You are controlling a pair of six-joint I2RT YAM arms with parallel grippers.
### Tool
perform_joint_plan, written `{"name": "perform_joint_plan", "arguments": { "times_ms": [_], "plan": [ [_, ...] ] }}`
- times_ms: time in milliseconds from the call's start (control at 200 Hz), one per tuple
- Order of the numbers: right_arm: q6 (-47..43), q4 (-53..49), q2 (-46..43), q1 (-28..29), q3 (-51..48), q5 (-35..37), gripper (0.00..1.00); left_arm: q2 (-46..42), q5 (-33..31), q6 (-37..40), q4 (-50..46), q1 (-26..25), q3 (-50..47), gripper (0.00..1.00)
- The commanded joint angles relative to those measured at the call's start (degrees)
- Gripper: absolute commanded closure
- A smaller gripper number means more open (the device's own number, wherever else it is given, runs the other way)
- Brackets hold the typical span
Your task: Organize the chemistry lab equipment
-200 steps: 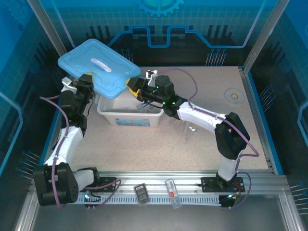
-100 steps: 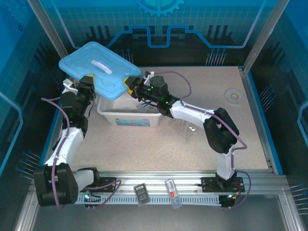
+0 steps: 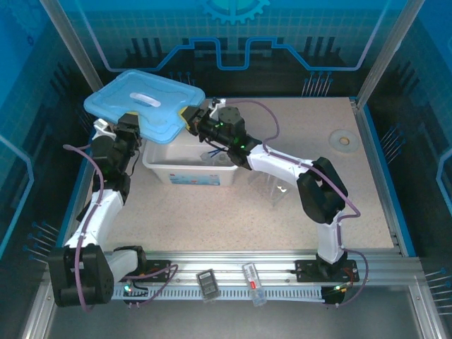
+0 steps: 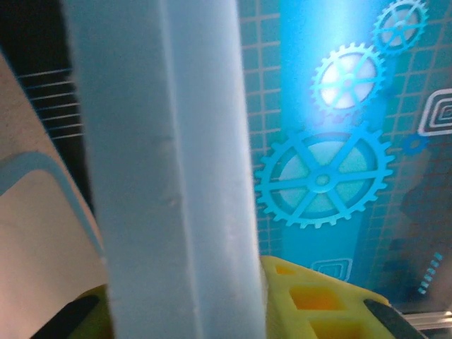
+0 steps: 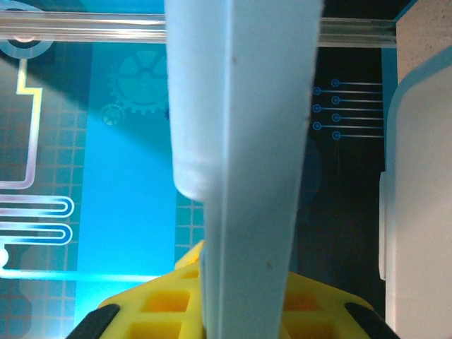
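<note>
2 grippers on one part: light-blue lid (image 3: 145, 99) is up in the air over the far-left area of the worktop (image 3: 233, 226), above the white bin (image 3: 191, 176) and offset to its far-left, not seated. The left gripper (image 3: 131, 126) has the lid's near-left edge and the right gripper (image 3: 192, 121) its right edge. Adjacent sides prob. because the lid is wide and thin: one pinch would let it swing, two give ctrl of tilt for lining up w/ the bin rim. Left wrist cam: lid rim runs between the yellow pads (image 4: 321, 307), looks clamped on it. Right wrist cam: same, rim sandwiched at the pads (image 5: 155, 314), jaws closed down on the lid. Lid sits tilted and overhangs past the bin's far-left corner, so my read is it needs a shift toward near-right + lowering before it can go on. What looks like the small clear rack (image 3: 277, 189) stands mid-worktop, near the bin's right side but apart from it, not inside. Hard to read: lid + right arm cover the bin's far side, and the contents are too small to ID, just something bluish in there. Wrist cams are v. close, so the lid edge is blurred and the fingers are cut off at the frame bottom. The pale ring (image 3: 344, 140) is near the far-right corner, not involved.
</note>
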Motion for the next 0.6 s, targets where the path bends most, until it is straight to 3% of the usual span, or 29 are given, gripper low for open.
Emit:
{"name": "perform_joint_plan", "arguments": {
  "times_ms": [0,100,275,460,595],
  "plan": [
    [-5.80,0.36,-2.82,-0.96,-0.20,0.42,1.00,-2.92,2.60,4.33,-1.28,-0.76,-0.81,0.70],
    [-6.57,1.37,-3.64,-2.11,-0.64,-0.46,1.00,-3.60,3.42,5.38,-3.96,-0.76,-1.19,0.61],
    [-9.29,0.91,-6.51,-4.53,-1.33,-1.86,1.00,-4.99,5.78,9.80,-14.09,-0.67,1.45,0.33],
    [-10.62,-1.64,-9.70,-8.64,-0.89,-4.99,1.00,-6.98,6.43,17.11,-27.75,0.52,5.59,0.28],
    [-8.52,-1.92,-10.10,-12.69,0.57,-11.82,1.00,-7.90,6.61,21.38,-33.81,2.49,6.80,0.26]
  ]
}}
